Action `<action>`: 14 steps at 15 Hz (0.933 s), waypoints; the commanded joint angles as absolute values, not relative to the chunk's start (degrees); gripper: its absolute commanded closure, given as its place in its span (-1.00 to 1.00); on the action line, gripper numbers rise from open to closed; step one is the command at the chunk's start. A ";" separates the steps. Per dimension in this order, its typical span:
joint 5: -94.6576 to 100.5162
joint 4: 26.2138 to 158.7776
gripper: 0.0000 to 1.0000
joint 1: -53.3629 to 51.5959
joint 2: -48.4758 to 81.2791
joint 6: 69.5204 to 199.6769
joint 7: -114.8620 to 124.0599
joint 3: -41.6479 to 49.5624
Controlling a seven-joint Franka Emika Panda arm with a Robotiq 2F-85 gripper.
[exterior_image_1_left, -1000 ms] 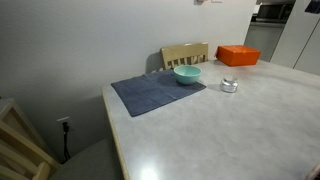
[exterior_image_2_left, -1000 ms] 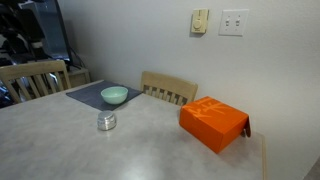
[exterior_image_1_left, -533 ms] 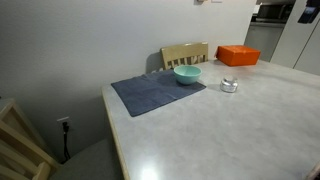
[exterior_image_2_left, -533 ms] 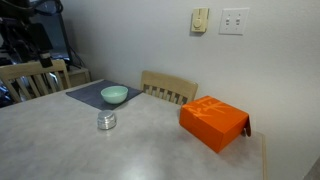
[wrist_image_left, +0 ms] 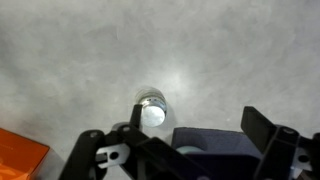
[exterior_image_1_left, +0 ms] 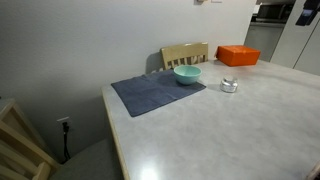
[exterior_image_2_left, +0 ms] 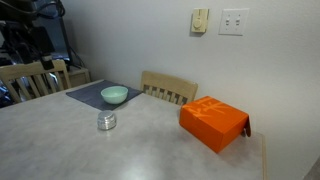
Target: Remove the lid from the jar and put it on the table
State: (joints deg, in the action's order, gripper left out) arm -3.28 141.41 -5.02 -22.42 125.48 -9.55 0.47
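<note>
Hovering over the desk (wrist_image_left: 230, 50) with tool (wrist_image_left: 175, 135) gaping wide, empty, looking down at the lid (wrist_image_left: 153, 114) capping the jar (exterior_image_1_left: 229, 87).

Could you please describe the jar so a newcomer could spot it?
On the big pale table, find the blue-grey mat holding the teal bowl. Just off the mat, on bare tabletop, stands the jar: small, squat, silvery, far smaller than the bowl or the orange box.
</note>
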 commanded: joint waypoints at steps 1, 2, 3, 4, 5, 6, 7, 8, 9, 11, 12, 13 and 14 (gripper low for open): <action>-2.53 136.56 -1.00 -4.76 -15.14 124.71 -8.39 -0.69; -2.62 135.22 -1.00 -4.84 -13.21 124.31 -8.33 -0.88; -2.48 133.82 -1.00 -4.80 -11.08 123.92 -8.15 -1.14; -2.03 132.26 -1.00 -4.63 -8.81 123.31 -7.58 -1.48; -1.93 130.63 -1.00 -4.57 -6.73 122.79 -7.63 -1.58; -1.84 129.10 -1.00 -4.60 -4.77 122.22 -7.27 -1.82; -1.62 127.43 -1.00 -4.48 -2.70 121.48 -7.24 -1.88; -1.38 126.00 -1.00 -4.37 -0.87 121.13 -6.90 -1.96; -2.52 130.54 -1.00 -4.49 -5.42 123.80 -7.83 -1.90; -2.51 129.47 -1.00 -4.44 -3.64 123.76 -7.78 -1.95; -2.52 129.51 -1.00 -4.45 -3.82 123.75 -7.78 -1.95; -2.62 129.48 -1.00 -4.57 -4.14 123.98 -7.31 -2.08; -3.08 129.47 -1.00 -4.37 -3.48 125.37 -7.86 -1.82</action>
State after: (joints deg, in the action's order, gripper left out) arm -2.50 129.60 -5.03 -4.15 123.89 -7.77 -1.39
